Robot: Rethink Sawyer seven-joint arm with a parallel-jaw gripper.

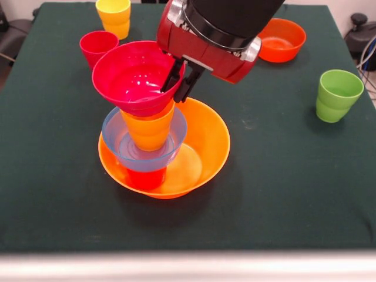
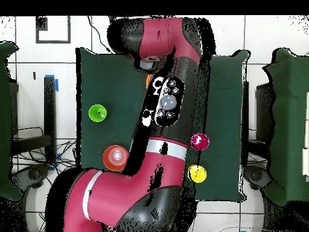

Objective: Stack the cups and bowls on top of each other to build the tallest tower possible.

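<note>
The tower stands mid-table in the front view. Its base is the wide orange bowl (image 1: 205,141). In it stands a red-orange cup (image 1: 144,178), then a light blue bowl (image 1: 117,141), an orange cup (image 1: 150,129) and a magenta bowl (image 1: 132,76) on top, tilted slightly. My gripper (image 1: 179,81) comes down from the upper right and is shut on the magenta bowl's right rim, one finger inside and one outside. In the overhead view my arm hides the tower and the gripper; only a sliver of the orange bowl (image 2: 148,78) shows. The dark blue bowl is out of view.
A crimson cup (image 1: 97,46) (image 2: 200,141) and a yellow cup (image 1: 114,16) (image 2: 197,173) stand behind the tower at the far left. A red-orange bowl (image 1: 282,38) (image 2: 114,157) sits far right. A green cup (image 1: 336,94) (image 2: 97,112) stands at the right.
</note>
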